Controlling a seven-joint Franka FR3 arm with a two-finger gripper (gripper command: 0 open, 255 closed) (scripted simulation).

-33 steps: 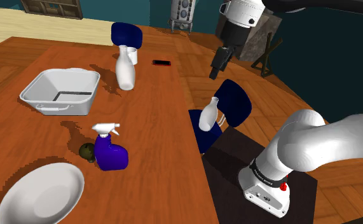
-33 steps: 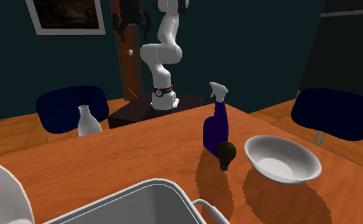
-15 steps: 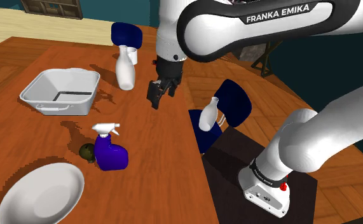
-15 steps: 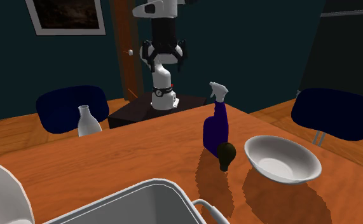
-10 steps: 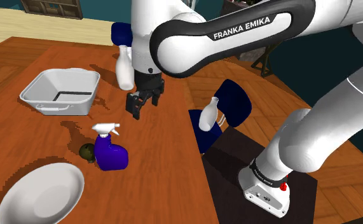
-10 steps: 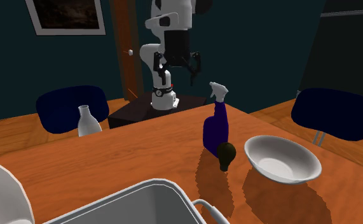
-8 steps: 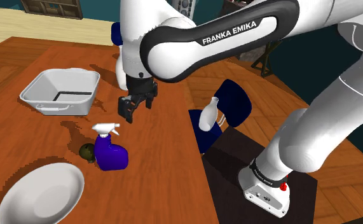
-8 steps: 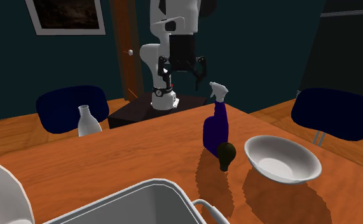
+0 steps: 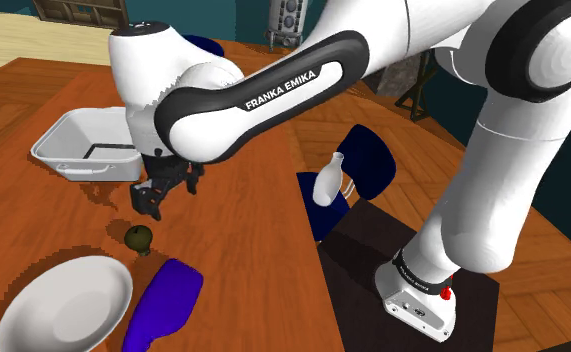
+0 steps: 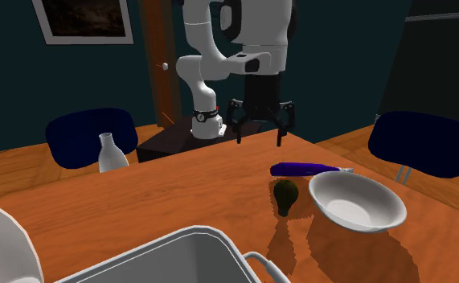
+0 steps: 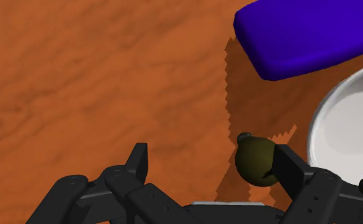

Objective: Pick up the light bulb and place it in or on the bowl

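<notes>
While gripper (image 11: 210, 153) stands apart, round olive bulb (image 11: 255, 160) rests beside smooth white bowl (image 11: 350, 135).

2 opposed exterior views share the bowl (image 9: 63, 305).

Bulb (image 11: 256, 160): dark olive on my screen, plain, shading to brown-green.
Bowl (image 9: 63, 305): I see plain white, a little greyer inside.
Spray bottle (image 10: 304, 169): deep blue-violet body, white nozzle.
Table (image 9: 243, 240): reddish-brown, with darker wood-grain streaks.
Gripper (image 10: 260, 138): black all over.
Arm (image 9: 273, 85): white shells, and I read white lettering on a black segment.
Tub (image 9: 73, 165): white to pale grey.
Chair (image 9: 373, 160): dark navy.
Jug (image 9: 325, 185): white.
Wall (image 10: 340, 64): dark teal.
</notes>
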